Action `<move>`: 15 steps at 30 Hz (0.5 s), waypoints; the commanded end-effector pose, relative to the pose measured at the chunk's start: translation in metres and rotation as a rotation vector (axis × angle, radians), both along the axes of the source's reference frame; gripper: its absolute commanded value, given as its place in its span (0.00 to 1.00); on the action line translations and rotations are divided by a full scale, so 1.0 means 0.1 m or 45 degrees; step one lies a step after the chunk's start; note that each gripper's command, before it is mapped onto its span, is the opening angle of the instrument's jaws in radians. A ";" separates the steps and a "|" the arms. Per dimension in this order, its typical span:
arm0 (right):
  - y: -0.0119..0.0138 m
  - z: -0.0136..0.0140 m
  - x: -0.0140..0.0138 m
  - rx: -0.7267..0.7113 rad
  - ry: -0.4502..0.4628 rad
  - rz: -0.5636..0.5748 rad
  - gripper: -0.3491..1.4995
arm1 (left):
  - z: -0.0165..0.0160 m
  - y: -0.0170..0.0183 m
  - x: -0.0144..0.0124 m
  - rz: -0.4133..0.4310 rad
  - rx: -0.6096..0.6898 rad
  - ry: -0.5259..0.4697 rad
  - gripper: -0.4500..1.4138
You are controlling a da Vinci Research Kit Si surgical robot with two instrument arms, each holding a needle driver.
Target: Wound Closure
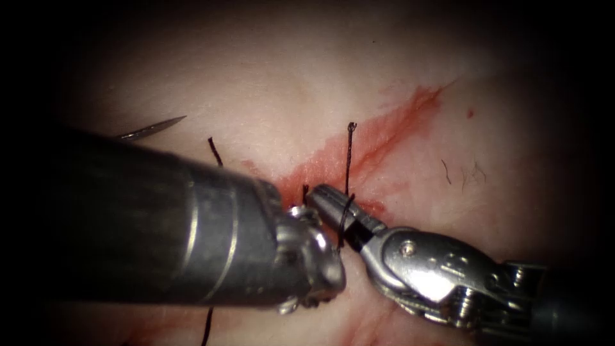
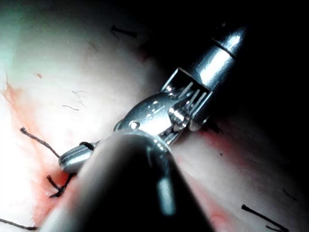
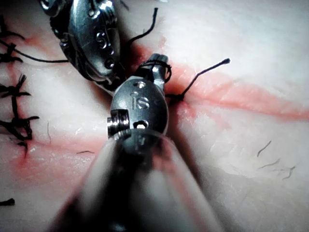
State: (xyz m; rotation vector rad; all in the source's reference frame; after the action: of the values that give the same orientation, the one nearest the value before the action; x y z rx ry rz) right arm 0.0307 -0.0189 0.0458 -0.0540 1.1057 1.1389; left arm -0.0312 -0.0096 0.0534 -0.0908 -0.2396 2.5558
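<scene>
While thread [image 1: 346, 211] wraps right tool [image 1: 330, 200], jaws closed, needle [image 1: 152, 128] lies free on tissue [image 1: 269, 83], left tool [image 1: 306, 256] jaws unclear.

A central pool of light brightens the pale pink tissue [image 1: 275, 77] in the endoscope view, fading to black at every edge. Glare gleams on the shiny steel right claw [image 1: 330, 200]. The dark grey left shaft [image 1: 141, 224] looms blurred, casting shadow.

A few fine dark hairs [image 1: 474, 173] lie loose on the tissue [image 1: 512, 192], well toward its right edge. One short curved strand [image 1: 446, 172] sits just beside the small cluster. They may be stray fibres rather than hairs; they are too thin to tell.
</scene>
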 end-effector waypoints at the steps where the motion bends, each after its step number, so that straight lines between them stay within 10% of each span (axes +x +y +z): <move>1: 0.002 0.002 0.006 0.024 0.003 0.041 0.00 | 0.004 0.001 -0.003 0.001 0.008 -0.002 0.00; 15: 0.003 0.002 0.011 0.161 0.001 0.140 0.02 | 0.013 0.002 0.007 0.026 0.032 0.061 0.00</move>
State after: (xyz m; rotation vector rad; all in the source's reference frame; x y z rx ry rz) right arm 0.0310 -0.0190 0.0459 -0.0170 1.0361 1.3086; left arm -0.0300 -0.0095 0.0542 -0.0178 -0.2575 2.5707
